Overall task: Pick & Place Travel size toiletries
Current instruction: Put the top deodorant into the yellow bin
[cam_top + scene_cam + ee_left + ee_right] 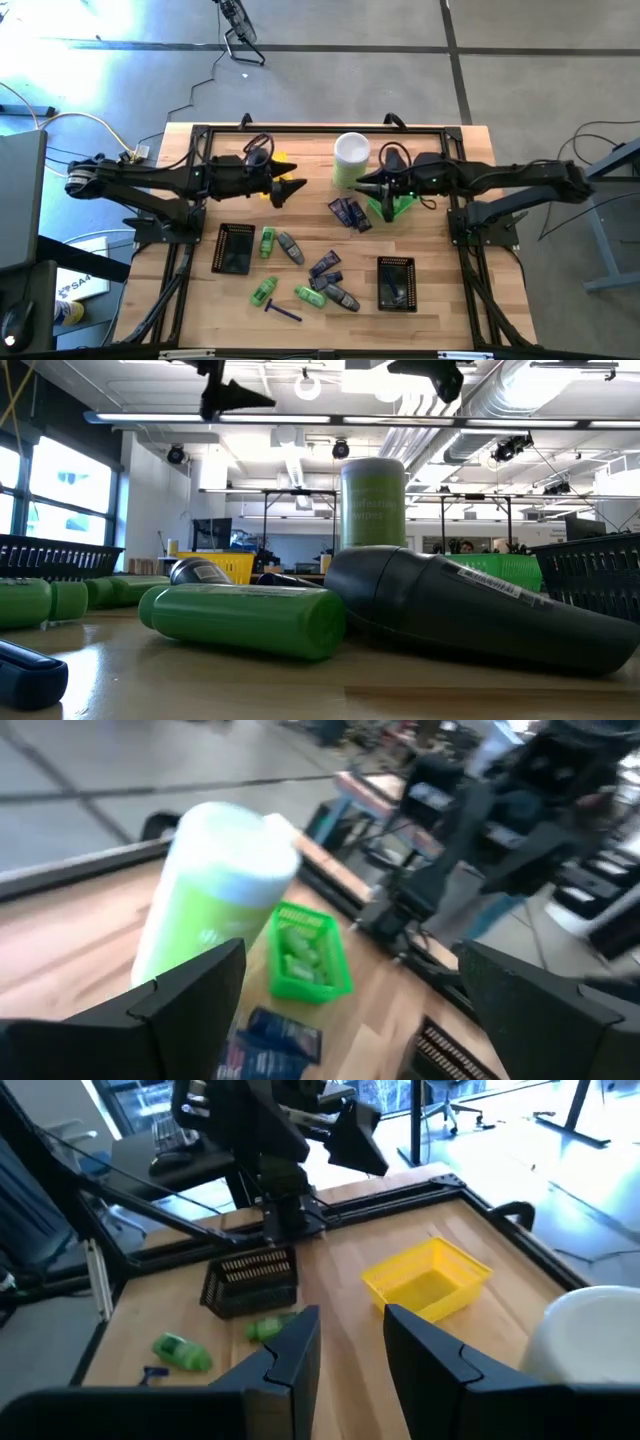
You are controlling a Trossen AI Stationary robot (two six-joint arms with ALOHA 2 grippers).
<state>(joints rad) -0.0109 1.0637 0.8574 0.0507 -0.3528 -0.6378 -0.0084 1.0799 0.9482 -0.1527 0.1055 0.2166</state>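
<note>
From above, we saw the yellow tray [281, 163] mostly covered by the left gripper [292, 187], and the green tray [398, 207] partly under the right gripper [364, 187]. What lay inside the two black trays [235, 248] was too small for us to tell. At table height, a dark grey piece [470, 605] hid the foot of the tall canister [373, 500], and the frame's edge cut off a navy razor [28, 672]. In the right wrist view, the canister's white lid [590, 1340] ran off the frame.
</note>
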